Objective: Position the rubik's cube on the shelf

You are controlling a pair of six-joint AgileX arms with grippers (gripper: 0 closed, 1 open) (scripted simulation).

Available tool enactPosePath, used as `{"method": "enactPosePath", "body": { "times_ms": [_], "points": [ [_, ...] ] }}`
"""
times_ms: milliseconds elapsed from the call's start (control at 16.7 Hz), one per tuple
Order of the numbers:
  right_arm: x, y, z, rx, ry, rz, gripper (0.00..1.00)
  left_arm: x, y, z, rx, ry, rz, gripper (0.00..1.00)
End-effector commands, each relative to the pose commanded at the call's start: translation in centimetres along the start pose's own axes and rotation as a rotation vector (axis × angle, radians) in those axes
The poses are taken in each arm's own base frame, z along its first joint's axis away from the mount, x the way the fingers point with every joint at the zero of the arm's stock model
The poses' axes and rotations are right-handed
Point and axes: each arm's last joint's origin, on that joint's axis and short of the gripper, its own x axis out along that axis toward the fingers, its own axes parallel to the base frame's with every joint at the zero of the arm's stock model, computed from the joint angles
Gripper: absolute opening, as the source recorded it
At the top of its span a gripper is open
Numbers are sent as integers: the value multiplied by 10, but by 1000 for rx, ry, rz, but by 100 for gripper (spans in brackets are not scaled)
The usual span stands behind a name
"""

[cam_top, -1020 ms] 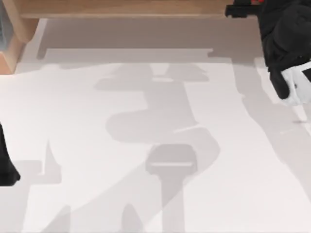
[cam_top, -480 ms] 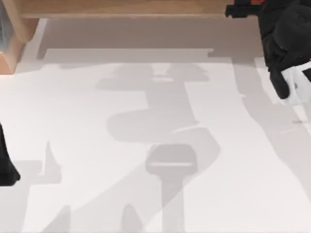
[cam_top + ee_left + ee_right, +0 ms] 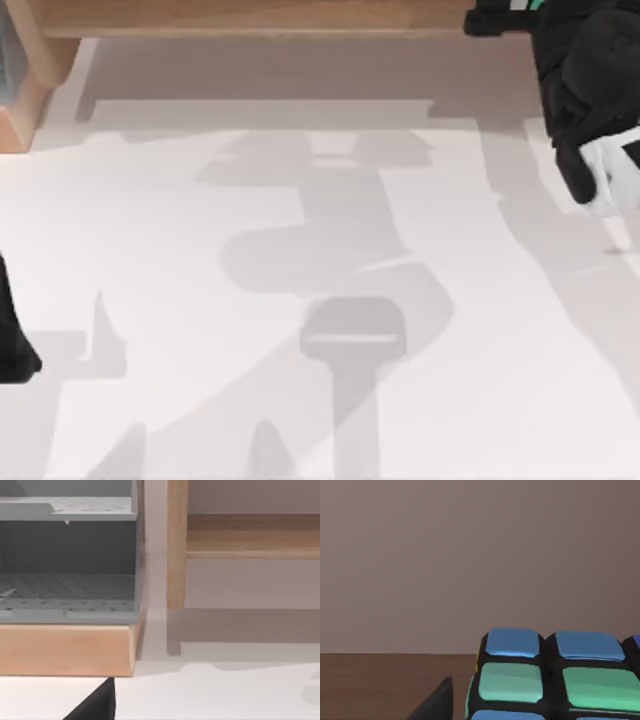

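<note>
The rubik's cube (image 3: pixel 555 675) fills the near corner of the right wrist view, showing blue and teal-green stickers in a black grid. It rests over the brown shelf (image 3: pixel 380 685) board. In the top view a teal sliver of the rubik's cube (image 3: pixel 530 5) peeks out at the far right of the shelf (image 3: pixel 250 15). My right gripper (image 3: pixel 495 20) is at the shelf there and open. One black finger (image 3: pixel 432 705) stands beside the cube with a gap between them. My left arm (image 3: pixel 10 340) is parked at the table's left edge.
A grey rack (image 3: pixel 67 555) on a wooden base (image 3: pixel 65 647) stands at the far left, beside the shelf's side support (image 3: pixel 176 545). The white table (image 3: pixel 300 300) stretches in front of the shelf, crossed by arm shadows.
At the right gripper, the sliver of cube seen from above has turned from red to teal. The right arm has edged slightly. The left arm has not moved.
</note>
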Motion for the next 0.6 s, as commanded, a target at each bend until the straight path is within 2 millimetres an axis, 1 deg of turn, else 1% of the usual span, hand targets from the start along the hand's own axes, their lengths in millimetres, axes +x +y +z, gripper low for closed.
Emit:
{"method": "enactPosePath", "body": {
  "times_ms": [480, 600],
  "points": [
    [0, 1, 0, 0, 0, 3, 100, 0, 0, 0, 0, 0, 0, 100],
    [-5, -4, -1, -18, 6, 23, 100, 0, 0, 0, 0, 0, 0, 100]
  ]
}}
